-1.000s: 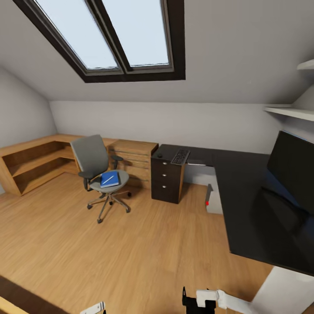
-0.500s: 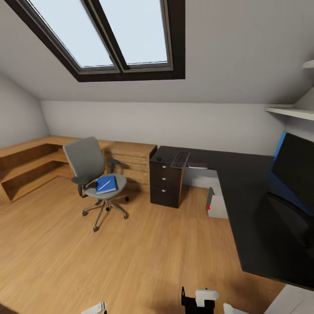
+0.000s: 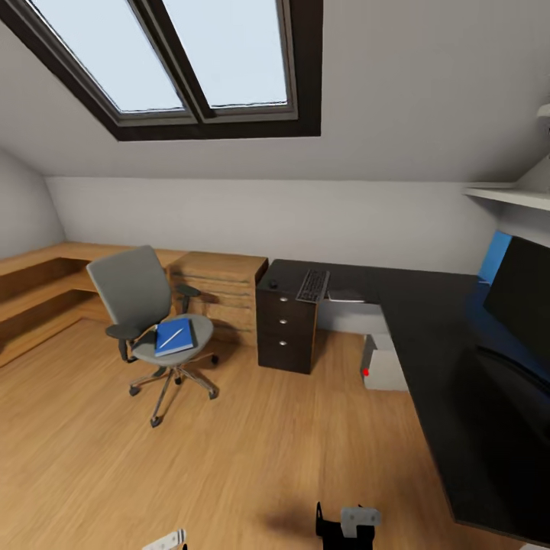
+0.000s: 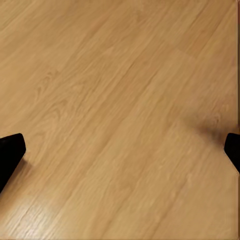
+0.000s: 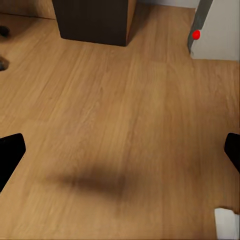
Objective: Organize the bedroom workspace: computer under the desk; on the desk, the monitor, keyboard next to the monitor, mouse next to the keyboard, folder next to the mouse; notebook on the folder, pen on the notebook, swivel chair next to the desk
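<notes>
Folder (image 3: 174, 337): bright blue, flat on the seat of the swivel chair (image 3: 141, 302), with the pen (image 3: 170, 338) laid diagonally across it; no notebook can be told apart there. It is placed well ahead of both grippers and off to the left, so the left gripper (image 3: 164, 541) is judged the nearer; its long axis runs roughly away from the robot, slightly slanted.

Left gripper: fingers spread wide apart, nothing between them, bare wood floor (image 4: 120, 110) beneath.

Right gripper (image 3: 345, 527): likewise spread and empty; ahead of it lie the dark drawer unit (image 5: 95, 20) and the computer (image 5: 217, 30), red light showing, under the tabletop (image 3: 428, 321).

Keyboard (image 3: 313, 285): on the tabletop above the drawers. Monitor (image 3: 527, 294): on the tabletop, far to the right.
</notes>
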Controlling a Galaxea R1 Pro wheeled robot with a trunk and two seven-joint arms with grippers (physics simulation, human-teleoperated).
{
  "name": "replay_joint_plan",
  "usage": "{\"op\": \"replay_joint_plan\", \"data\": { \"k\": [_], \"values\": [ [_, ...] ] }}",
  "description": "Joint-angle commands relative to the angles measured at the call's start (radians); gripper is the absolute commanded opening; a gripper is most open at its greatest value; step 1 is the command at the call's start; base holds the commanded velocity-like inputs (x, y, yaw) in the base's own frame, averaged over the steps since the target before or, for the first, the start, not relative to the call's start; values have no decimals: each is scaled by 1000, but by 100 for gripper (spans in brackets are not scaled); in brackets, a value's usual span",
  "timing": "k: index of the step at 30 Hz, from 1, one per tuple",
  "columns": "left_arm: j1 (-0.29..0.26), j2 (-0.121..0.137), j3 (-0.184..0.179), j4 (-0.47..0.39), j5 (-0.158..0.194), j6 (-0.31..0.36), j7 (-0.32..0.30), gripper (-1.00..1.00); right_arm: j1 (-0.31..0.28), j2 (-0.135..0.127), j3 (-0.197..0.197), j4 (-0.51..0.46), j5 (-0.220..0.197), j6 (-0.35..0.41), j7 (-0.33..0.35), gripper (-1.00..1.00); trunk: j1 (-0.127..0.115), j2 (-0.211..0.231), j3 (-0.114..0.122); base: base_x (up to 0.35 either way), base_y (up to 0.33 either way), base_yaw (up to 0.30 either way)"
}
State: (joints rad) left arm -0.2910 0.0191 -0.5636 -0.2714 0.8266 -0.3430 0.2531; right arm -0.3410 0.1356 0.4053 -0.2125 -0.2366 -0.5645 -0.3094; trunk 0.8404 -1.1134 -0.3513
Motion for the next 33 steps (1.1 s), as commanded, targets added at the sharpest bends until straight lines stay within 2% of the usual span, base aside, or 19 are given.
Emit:
{"op": "replay_joint_plan", "data": {
  "k": [1, 33],
  "values": [
    [0, 1, -9, -2, 5, -2, 8, 100, -1, 0, 9, 1, -7, -3, -5, 100, 1, -1, -1, 331, 18, -155],
    [0, 1, -9, -2, 5, -1, 8, 100, -1, 1, 12, 21, -6, -3, -4, 100, 1, -1, 20, 330, 143, -238]
  ]
}}
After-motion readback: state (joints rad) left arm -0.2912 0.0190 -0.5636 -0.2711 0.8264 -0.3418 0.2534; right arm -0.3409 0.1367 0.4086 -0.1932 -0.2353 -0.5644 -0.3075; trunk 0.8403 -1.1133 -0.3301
